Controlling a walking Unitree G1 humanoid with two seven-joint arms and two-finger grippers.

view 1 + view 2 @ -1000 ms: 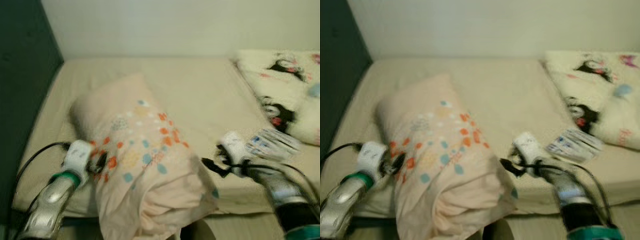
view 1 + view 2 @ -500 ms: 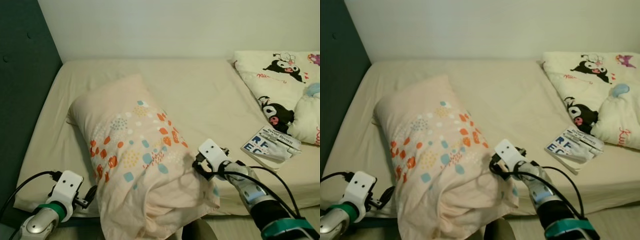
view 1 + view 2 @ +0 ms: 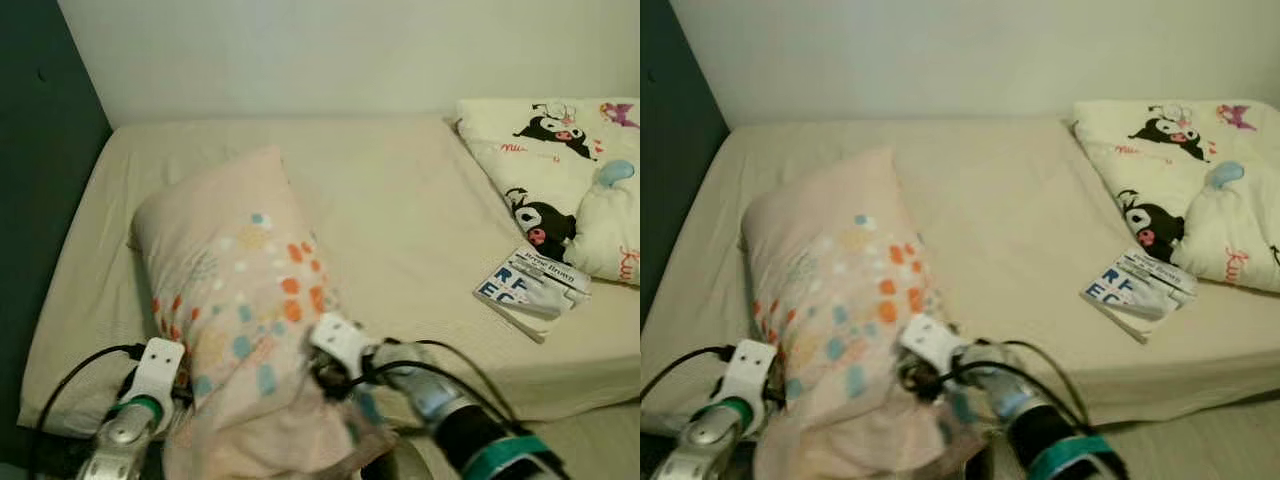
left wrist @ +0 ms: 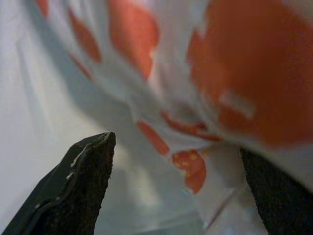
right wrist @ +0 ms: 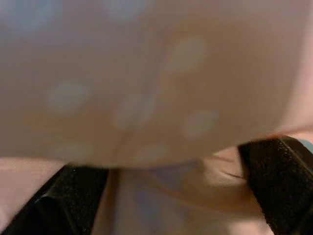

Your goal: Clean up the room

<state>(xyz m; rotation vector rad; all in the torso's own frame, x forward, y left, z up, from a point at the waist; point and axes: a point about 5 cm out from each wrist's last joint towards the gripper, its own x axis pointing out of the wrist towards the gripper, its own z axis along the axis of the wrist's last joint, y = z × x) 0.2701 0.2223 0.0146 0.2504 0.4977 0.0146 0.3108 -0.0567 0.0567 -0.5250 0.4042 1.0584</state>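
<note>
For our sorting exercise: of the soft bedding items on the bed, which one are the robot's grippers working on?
The pink spotted pillow at the bed's near edge, between the left gripper and right gripper; the cartoon-print blanket lies untouched.

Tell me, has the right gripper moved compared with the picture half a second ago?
Yes. The right gripper has moved toward the robot's left, farther from the booklet, over the pillow's near end.

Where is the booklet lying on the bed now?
In the left eye view, the booklet lies on the robot's right side of the bed, near its front edge, beside the cartoon-printed blanket.
</note>
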